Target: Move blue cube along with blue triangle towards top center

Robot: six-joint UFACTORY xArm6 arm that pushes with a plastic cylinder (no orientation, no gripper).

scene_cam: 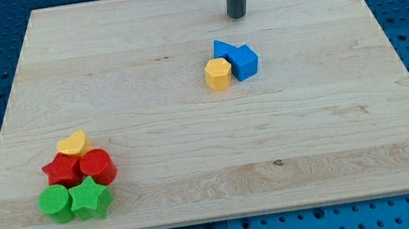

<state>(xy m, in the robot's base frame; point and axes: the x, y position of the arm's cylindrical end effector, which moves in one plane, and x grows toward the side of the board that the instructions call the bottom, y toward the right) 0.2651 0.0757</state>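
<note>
Only the rod shows of the arm: a straight, round cylinder in dark grey, nearly charcoal, with a smooth matte surface that catches a faint paler sheen along one side. It keeps the same thickness all the way down (no taper can be made out) to my tip (237, 15), which ends flat and blunt. No markings or screws show on it.
</note>
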